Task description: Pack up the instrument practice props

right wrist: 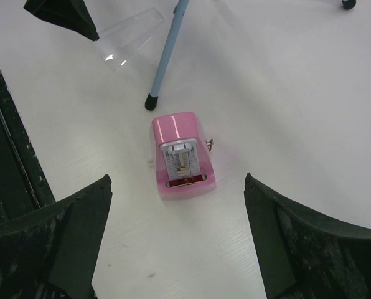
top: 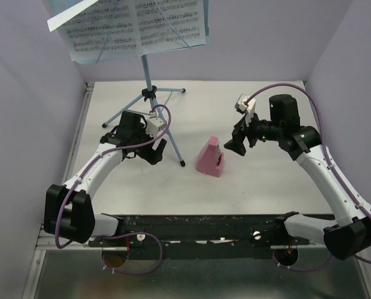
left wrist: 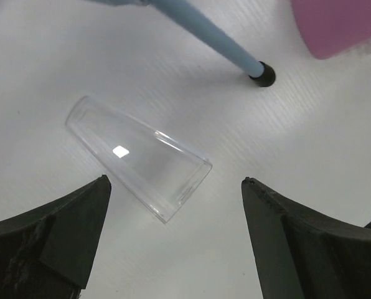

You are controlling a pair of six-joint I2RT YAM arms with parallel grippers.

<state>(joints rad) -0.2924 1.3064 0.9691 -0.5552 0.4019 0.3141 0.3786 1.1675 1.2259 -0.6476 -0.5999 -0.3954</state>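
Note:
The light-blue music stand (top: 147,75) stands at the back with white sheet-music pages (top: 132,25) on its desk. One thin leg ends in a black foot (left wrist: 262,75). The pink metronome (top: 209,159) stands upright on the table mid-right, its open face showing in the right wrist view (right wrist: 180,156). A clear wedge-shaped plastic cover (left wrist: 139,156) lies flat beside the stand leg. My left gripper (left wrist: 176,180) hovers open just above the cover, holding nothing. My right gripper (right wrist: 178,177) is open and empty, just short of the metronome.
Pale lavender walls enclose the table on the left, back and right. The stand's other tripod legs (top: 167,91) spread across the back of the table. A black rail (top: 198,227) runs along the near edge between the arm bases.

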